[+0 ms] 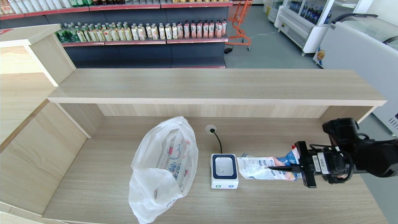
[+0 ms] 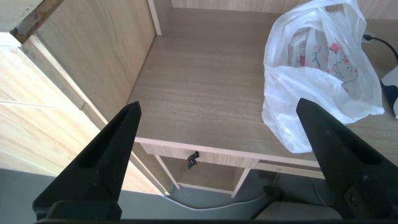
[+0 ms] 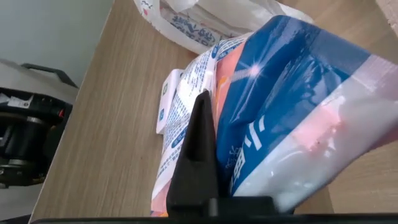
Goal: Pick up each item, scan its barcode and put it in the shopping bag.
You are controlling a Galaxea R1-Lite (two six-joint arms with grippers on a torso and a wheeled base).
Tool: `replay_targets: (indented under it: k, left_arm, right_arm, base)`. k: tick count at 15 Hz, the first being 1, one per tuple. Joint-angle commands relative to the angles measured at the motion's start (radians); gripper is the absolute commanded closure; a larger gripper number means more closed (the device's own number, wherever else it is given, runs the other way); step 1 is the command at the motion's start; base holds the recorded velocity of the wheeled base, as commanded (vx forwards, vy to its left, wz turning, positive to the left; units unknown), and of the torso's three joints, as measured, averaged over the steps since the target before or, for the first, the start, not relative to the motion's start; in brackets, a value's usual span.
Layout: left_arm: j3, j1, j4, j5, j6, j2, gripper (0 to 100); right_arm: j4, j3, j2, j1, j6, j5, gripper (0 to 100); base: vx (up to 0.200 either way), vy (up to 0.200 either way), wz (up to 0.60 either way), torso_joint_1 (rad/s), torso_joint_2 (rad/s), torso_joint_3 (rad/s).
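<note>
You are clamping the packet [image 1: 253, 166] by one end in your right gripper [image 1: 281, 168], just right of the scanner [image 1: 224, 166]; its floppy free end could be folding away from the window, hiding the barcode. Your left gripper [image 2: 219, 112] is hanging spread wide, left of the shopping bag [image 1: 164, 168]

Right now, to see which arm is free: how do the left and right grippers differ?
The left gripper is open and empty; the right gripper is shut on the packet. The left gripper hangs nearer the shopping bag, the right gripper beside the scanner. Both are black.
</note>
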Motion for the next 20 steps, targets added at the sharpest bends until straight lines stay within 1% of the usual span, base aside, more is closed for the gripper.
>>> replay_targets:
  k: [1,4,6,8,11,13,17,20]
  left_arm:
    - [0.000,0.000,0.000,0.001,0.000,0.001,0]
    - [0.000,0.000,0.000,0.001,0.000,0.001,0]
    - [0.000,0.000,0.000,0.001,0.000,0.001,0]
    - [0.000,0.000,0.000,0.001,0.000,0.000,0]
    - [0.000,0.000,0.000,0.001,0.000,0.001,0]
    - [0.000,0.000,0.000,0.001,0.000,0.001,0]
    - [0.000,0.000,0.000,0.001,0.000,0.001,0]
    - [0.000,0.000,0.000,0.001,0.000,0.001,0]
  right_arm:
    - [0.000,-0.017,0.052,0.008,-0.010,-0.003,100]
    - [-0.004,-0.032,0.074,0.042,-0.012,-0.009,100]
    - [-0.032,-0.060,0.101,0.060,-0.007,-0.029,100]
    - [-0.038,-0.086,0.132,0.062,-0.009,-0.035,100]
    - [-0.038,-0.141,0.169,0.082,-0.012,-0.038,100]
    - [-0.052,-0.192,0.193,0.123,-0.007,-0.045,100]
    - [-0.052,-0.233,0.233,0.140,0.011,-0.045,100]
    - [-0.052,-0.310,0.286,0.178,0.030,-0.045,100]
  base:
    - [0.000,0.000,0.00,0.000,0.00,0.000]
    - [0.000,0.000,0.00,0.000,0.00,0.000]
    - [0.000,0.000,0.00,0.000,0.00,0.000]
    - [0.000,0.000,0.00,0.000,0.00,0.000]
    - [0.000,0.000,0.00,0.000,0.00,0.000]
    - [0.000,0.000,0.00,0.000,0.00,0.000]
    - [0.000,0.000,0.00,0.000,0.00,0.000]
    - [0.000,0.000,0.00,0.000,0.00,0.000]
